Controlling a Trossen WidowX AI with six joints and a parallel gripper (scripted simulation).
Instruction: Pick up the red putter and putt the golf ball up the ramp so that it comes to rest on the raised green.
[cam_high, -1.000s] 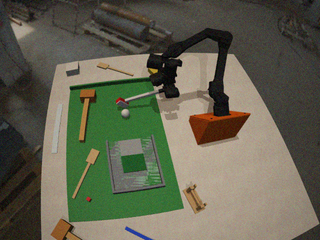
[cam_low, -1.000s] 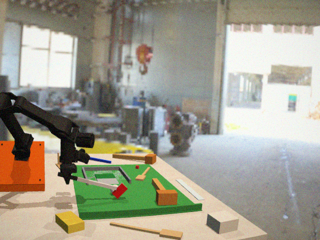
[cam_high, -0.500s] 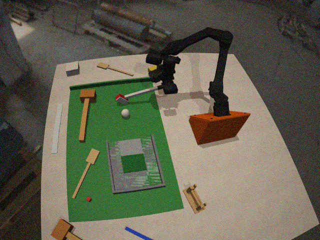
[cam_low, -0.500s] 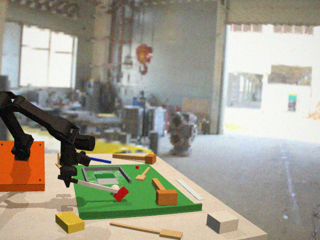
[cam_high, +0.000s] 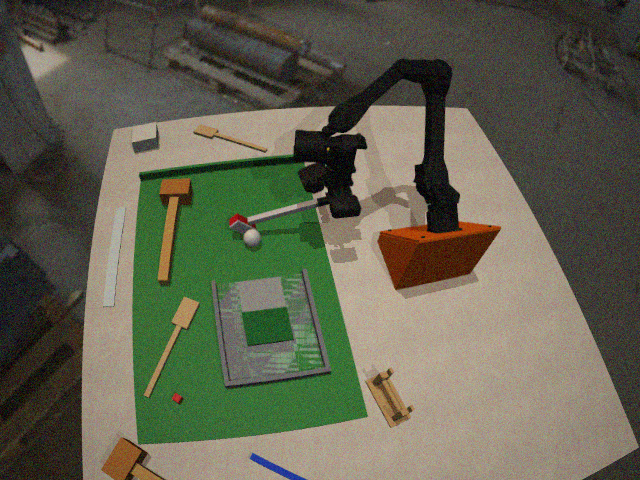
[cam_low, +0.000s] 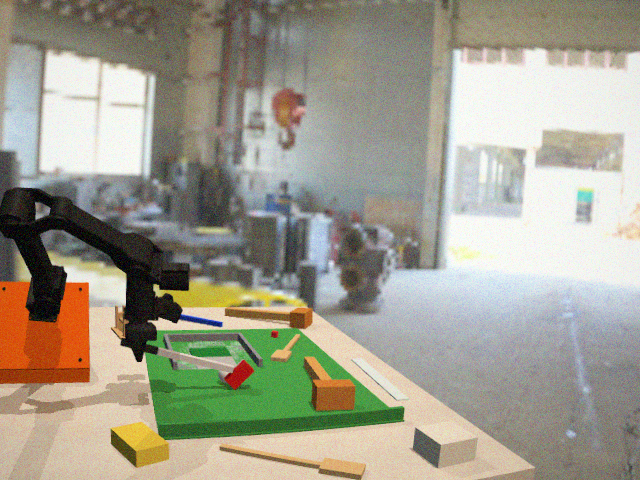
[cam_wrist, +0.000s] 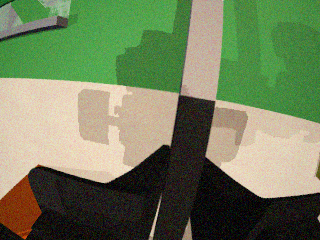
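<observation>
My gripper (cam_high: 331, 201) (cam_low: 144, 347) (cam_wrist: 178, 152) is shut on the dark grip of the putter, near the mat's right edge in the top view. The putter (cam_high: 281, 211) (cam_low: 199, 360) (cam_wrist: 202, 50) has a pale shaft slanting down to its red head, low over the green mat (cam_high: 232, 418) (cam_low: 284, 405). The white golf ball (cam_high: 252, 238) is right beside the head's grey face, on the ramp side; whether they touch I cannot tell. The ball is hidden in the exterior view. The grey ramp (cam_high: 262, 293) leads to the raised green (cam_high: 267, 326) (cam_low: 209, 351) inside low grey walls.
An orange mallet (cam_high: 168, 237) (cam_low: 333, 395) and a wooden mallet (cam_high: 185, 312) (cam_low: 281, 354) lie on the mat, with a small red cube (cam_high: 177, 398) (cam_low: 274, 334). A green rail (cam_high: 222, 165) (cam_low: 284, 427) edges the mat. A yellow block (cam_low: 139, 443) and a small wooden rack (cam_high: 388, 397) are beside it.
</observation>
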